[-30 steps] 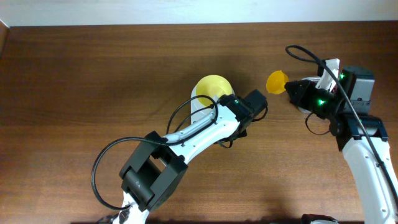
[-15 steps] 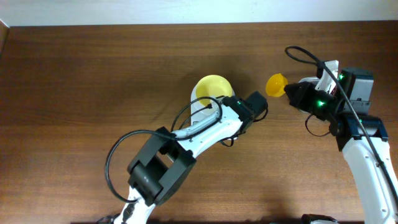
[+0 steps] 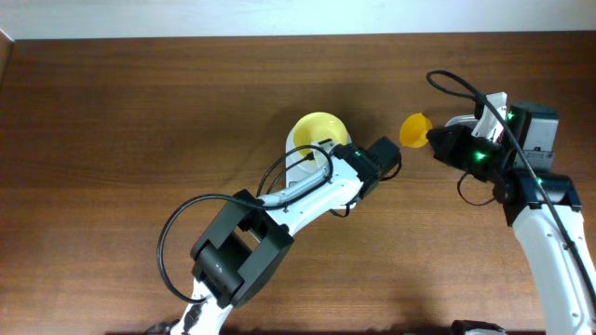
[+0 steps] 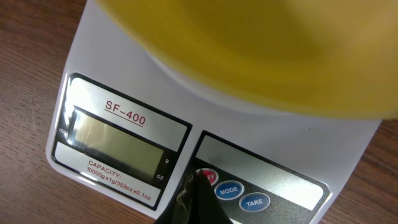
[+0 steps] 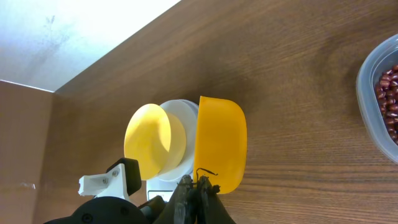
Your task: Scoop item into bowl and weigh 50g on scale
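Note:
The pale-yellow bowl sits on the white scale. In the left wrist view the scale fills the frame and its grey display shows no digits. My left gripper is shut and its tip rests at the red button on the front strip. My right gripper is shut on the handle of the bright yellow scoop, held in the air to the right of the bowl. The scoop looks empty. The red-brown beans lie in a clear tub at the right edge.
My left arm lies across the front of the scale in the overhead view. The clear tub stands right of the scoop. A pale wall runs along the table's far edge.
My left arm shifted a little over the scale's front strip a second ago, then held. The scoop in my right gripper has barely drifted.

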Motion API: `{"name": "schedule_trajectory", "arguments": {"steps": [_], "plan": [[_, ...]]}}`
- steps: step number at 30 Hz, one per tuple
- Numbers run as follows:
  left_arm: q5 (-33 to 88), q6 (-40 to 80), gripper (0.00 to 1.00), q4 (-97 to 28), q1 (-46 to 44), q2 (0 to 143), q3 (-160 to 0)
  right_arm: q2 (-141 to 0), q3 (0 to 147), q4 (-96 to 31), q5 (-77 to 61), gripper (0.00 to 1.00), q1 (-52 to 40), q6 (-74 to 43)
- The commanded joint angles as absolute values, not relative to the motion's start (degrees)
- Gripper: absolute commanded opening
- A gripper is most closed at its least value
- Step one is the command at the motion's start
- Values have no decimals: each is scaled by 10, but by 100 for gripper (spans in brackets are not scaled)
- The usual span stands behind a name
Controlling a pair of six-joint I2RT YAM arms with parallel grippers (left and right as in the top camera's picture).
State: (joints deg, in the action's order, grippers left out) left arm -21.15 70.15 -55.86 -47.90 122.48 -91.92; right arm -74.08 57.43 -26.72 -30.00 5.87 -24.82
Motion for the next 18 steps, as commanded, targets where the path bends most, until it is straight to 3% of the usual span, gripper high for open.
{"name": "schedule_trajectory", "arguments": {"steps": [1,18], "plan": [[-223,712,0,-556,-482,1230,-917,-731,588,-269,-293,4,60,-242],[-221,712,0,-547,-482,1248,-917,-731,588,-268,-292,4,60,-242]]}}
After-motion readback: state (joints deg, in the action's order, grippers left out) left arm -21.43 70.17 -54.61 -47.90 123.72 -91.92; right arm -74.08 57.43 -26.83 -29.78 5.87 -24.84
